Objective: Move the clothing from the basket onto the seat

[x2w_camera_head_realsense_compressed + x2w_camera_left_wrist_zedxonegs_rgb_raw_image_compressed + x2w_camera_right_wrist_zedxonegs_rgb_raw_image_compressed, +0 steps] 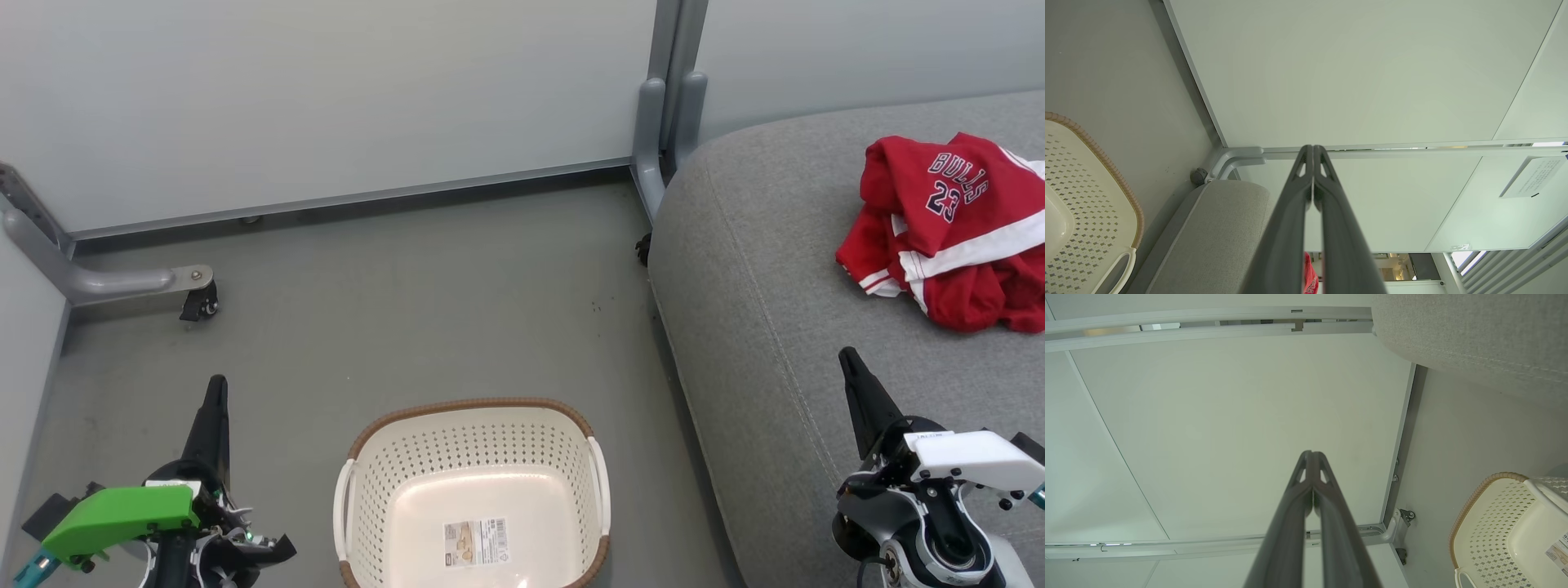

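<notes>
Grey seat: the biggest thing in the head view, running from 1 o'clock down to 5 o'clock. Its rounded corner faces the white partition and its grey leg, and it carries the clothing well in from the stitched front seam.
Floor: dull grey-green, from 9 o'clock round to 6 o'clock, with the basket standing on it beside the seat's edge.
Basket: cream perforated plastic with a brown rim, at 6 o'clock. No garment lies inside it and the bottom is bare.
Clothing: a red and white heap at 2 to 3 o'clock on the seat, with "BULLS 23" facing up. It is bunched but lies wholly on the cushion, though its right side runs off the frame.
Left claw: at 7 o'clock over the floor, with the fingers pressed together and nothing between them. The left wrist view shows the tips meeting.
Right claw: at 4 to 5 o'clock above the seat's near part, likewise closed tight and empty, and well apart from the heap.
Paper label: flat on the basket's bottom and fully exposed, which is good evidence that nothing remains to fetch.
Step in hand: the move looks finished, so this is a checking and parking step.
Doing it well: keep both claws closed and away from the fabric so a fingertip cannot snag it. Look over the basket's corners and the seat's edge, and do not nudge the basket.
</notes>
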